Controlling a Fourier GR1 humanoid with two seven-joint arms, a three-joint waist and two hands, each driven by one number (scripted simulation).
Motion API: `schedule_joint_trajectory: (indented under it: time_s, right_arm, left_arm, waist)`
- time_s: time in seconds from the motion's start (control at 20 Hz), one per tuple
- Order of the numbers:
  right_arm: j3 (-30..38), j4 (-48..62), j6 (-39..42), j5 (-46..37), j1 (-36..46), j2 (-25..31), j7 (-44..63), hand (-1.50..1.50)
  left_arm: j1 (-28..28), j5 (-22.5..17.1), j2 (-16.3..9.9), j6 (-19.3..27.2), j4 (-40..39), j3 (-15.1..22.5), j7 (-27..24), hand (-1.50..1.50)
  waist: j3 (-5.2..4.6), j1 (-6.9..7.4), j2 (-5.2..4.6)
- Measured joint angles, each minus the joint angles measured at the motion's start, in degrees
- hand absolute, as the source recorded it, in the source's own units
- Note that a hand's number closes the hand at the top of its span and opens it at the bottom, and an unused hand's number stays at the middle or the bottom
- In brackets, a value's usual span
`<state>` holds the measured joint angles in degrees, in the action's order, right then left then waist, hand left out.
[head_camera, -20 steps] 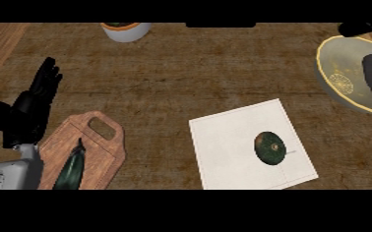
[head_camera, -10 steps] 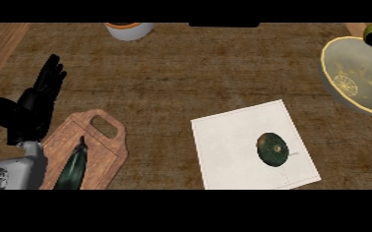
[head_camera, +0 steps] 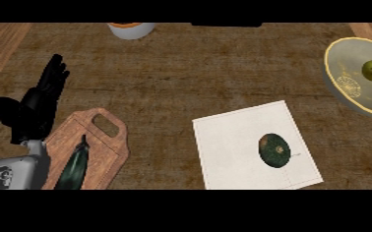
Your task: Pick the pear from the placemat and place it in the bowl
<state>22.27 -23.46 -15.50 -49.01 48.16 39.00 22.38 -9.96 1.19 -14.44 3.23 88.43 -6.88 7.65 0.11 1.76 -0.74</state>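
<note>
A fruit, dark green and roundish with a small stem, lies on the right half of the white placemat at the lower right. The pale yellow bowl sits at the right edge, partly cut off. A small yellow-green patch shows inside it at the border; I cannot tell what it is. My left hand rests at the far left with its fingers straight and pointing up, holding nothing, far from the pear. My right hand is out of view.
A wooden cutting board with a dark green vegetable on it lies at the lower left, beside my left forearm. A white cup with an orange top stands at the back edge.
A dark shape that stood at the top right corner a second ago has left the view. The yellow-green patch in the bowl is new. The dark green fruit and my left hand have stayed put.
</note>
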Motion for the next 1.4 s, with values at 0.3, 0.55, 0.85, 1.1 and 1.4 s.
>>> schedule_joint_trajectory:
  time_s: [0.3,0.55,0.85,1.1,1.4]
  right_arm:
    - [6.3,1.9,0.6,7.6,-1.4,0.9,-11.5,-1.50]
    - [16.1,-1.9,-3.1,18.3,-1.2,0.1,-19.9,-1.50]
    - [25.6,-6.3,0.2,29.8,-6.5,1.4,-27.2,-1.50]
    - [30.1,-10.2,9.2,36.8,-16.4,3.8,-29.1,-1.50]
    - [35.3,-17.3,20.1,45.6,-28.1,3.3,-30.2,-1.50]
  left_arm:
    - [0.2,0.3,0.3,0.1,-0.6,-0.2,-0.6,0.00]
    - [0.9,0.1,0.0,-0.1,-1.1,-0.8,-1.0,0.00]
    - [1.8,-0.1,-0.5,-0.2,-0.2,-1.6,-0.3,0.00]
    - [2.8,-0.3,-0.6,-0.5,0.5,-2.2,-0.5,0.00]
    - [1.8,-0.3,-1.0,-0.9,-0.2,-2.8,-0.2,0.00]
  waist:
    - [0.06,-0.62,0.22]
    - [0.12,-1.57,0.57]
    - [-0.02,-2.31,0.89]
    - [-0.10,-2.85,1.04]
    - [-0.15,-3.11,1.07]
